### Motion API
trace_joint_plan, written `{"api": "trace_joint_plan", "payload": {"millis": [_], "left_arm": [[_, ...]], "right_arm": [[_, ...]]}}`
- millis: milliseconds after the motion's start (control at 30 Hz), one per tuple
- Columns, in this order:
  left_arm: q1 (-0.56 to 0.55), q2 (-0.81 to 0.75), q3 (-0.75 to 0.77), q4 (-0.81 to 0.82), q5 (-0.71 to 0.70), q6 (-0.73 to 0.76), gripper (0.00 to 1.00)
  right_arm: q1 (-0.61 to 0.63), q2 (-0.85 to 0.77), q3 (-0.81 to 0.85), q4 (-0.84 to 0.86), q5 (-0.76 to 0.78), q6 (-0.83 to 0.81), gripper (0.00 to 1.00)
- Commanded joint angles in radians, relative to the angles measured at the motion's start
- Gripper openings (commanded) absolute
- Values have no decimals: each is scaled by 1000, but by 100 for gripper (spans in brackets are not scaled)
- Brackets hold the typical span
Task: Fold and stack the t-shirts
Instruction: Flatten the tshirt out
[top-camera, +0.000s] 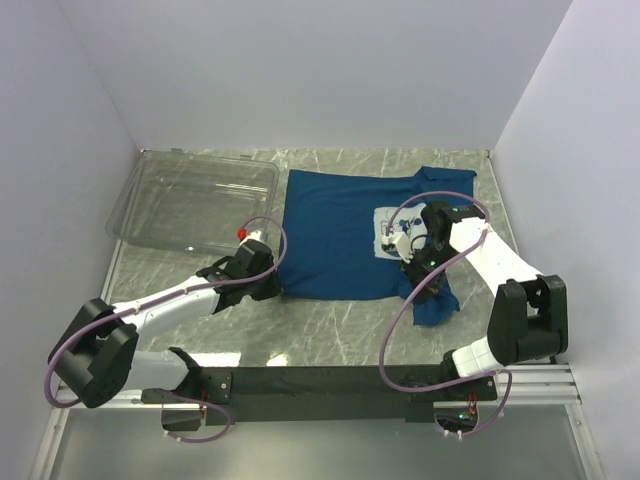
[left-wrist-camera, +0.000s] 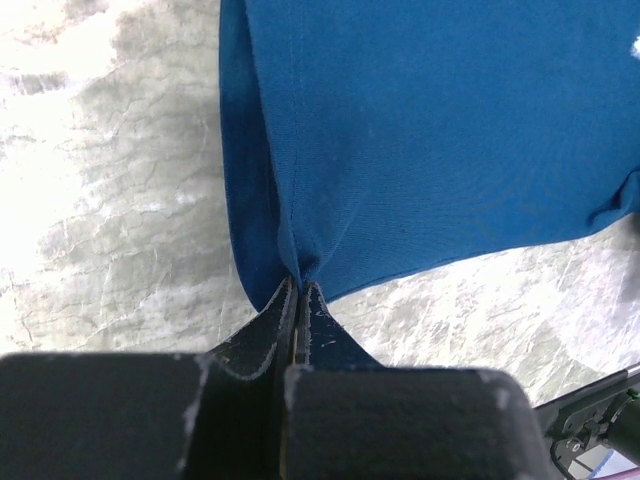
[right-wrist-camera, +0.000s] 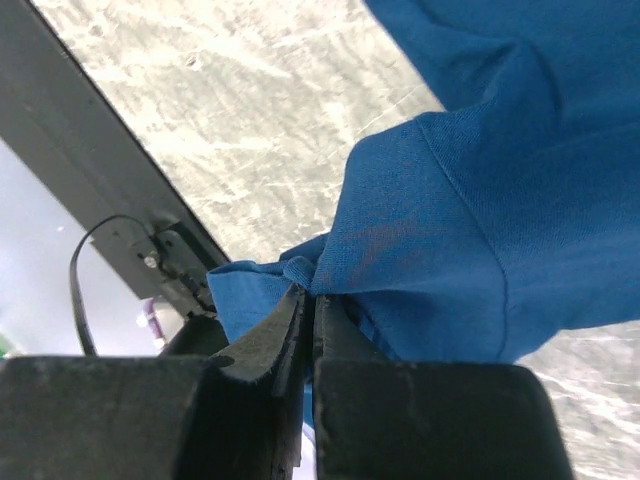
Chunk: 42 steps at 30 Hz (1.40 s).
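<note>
Left end effector (left-wrist-camera: 300, 288): jaws together, clamped on the hem of the t-shirt (top-camera: 335, 240) at its 7 o'clock corner. Right end effector (right-wrist-camera: 312, 292): jaws together, clamped on a bunched fold of the same cloth at the 5 o'clock corner. The dark blue t-shirt lies spread on the counter (top-camera: 330, 340), with its pale print (top-camera: 392, 232) toward 3 o'clock. A clear bin (top-camera: 195, 200) sits just beside the t-shirt at 9 o'clock.
</note>
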<state>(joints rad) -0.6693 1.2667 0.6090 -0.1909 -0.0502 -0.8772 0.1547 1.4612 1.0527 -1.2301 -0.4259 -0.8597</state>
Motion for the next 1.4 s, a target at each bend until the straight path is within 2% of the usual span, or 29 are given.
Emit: {"api": "trace_joint_plan", "payload": {"millis": [0, 267, 433, 567, 600, 667, 700, 833, 867, 1000, 1100, 1233, 1367], "left_arm": [[-3, -38, -2, -10, -5, -2, 0], [-3, -79, 23, -56, -40, -8, 0], [10, -84, 12, -73, -47, -6, 0], [16, -82, 2, -74, -39, -3, 0], [16, -84, 0, -77, -39, -2, 0], [20, -89, -6, -84, -46, -3, 0], [20, -93, -11, -82, -48, -6, 0], [30, -98, -31, -67, -40, -16, 0], [30, -96, -31, -67, -37, -17, 0], [31, -95, -32, -56, -30, -16, 0], [31, -87, -26, -53, -22, -13, 0], [33, -76, -20, -45, -16, -6, 0], [34, -70, -12, -56, -25, 1, 0]], "right_arm": [[23, -19, 26, 35, 32, 13, 0], [40, 76, 238, 75, 0, 137, 0], [245, 220, 319, 83, -2, 207, 1], [324, 280, 358, 84, -22, 238, 42], [322, 272, 359, 83, -20, 241, 47], [295, 248, 343, 86, 18, 241, 55], [269, 216, 337, 87, 24, 241, 56], [76, 168, 337, 69, 1, 273, 57], [-10, 162, 316, 76, 10, 287, 56], [-171, 126, 201, 167, 103, 379, 54], [-278, 160, 156, 219, 124, 442, 52], [-345, 241, 174, 290, 119, 523, 47], [-345, 352, 233, 330, 119, 611, 45]]}}
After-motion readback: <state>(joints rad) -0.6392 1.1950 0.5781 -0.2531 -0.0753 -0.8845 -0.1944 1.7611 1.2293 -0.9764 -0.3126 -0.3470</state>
